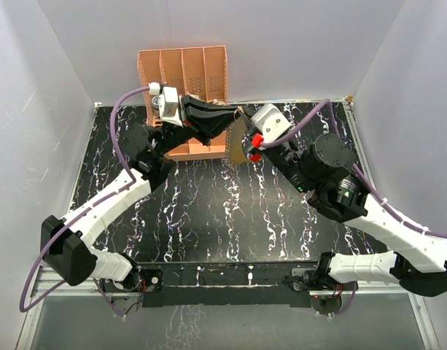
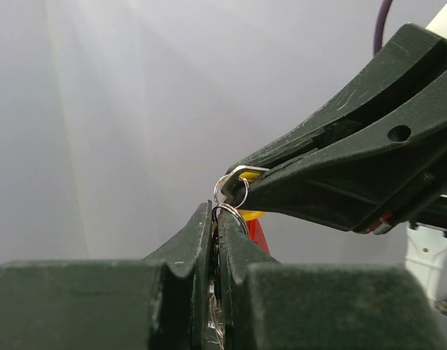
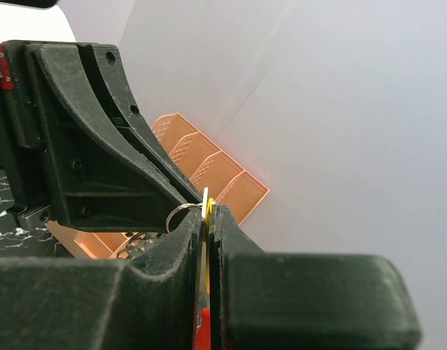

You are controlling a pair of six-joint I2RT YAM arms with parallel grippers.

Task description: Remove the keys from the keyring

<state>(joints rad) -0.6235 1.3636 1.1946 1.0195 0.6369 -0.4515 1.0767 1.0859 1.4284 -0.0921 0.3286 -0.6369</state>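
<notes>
Above black table (image 1: 208, 211), left fingers (image 2: 187, 248) clamp keyring (image 2: 232, 212); right fingers (image 3: 176, 237) clamp key (image 3: 205, 203) lengthwise.

- The table (image 1: 208, 219) is patterned black with white marble-like veins.
- The rack (image 1: 183, 69) at the far edge is coloured orange.
- Both the left gripper (image 2: 216, 219) and right gripper (image 3: 208, 215) are finished black.
- The key (image 2: 250, 176) is seen yellow-gold, the keyring (image 2: 232, 191) silvery (its tag (image 2: 258, 235) red).
</notes>
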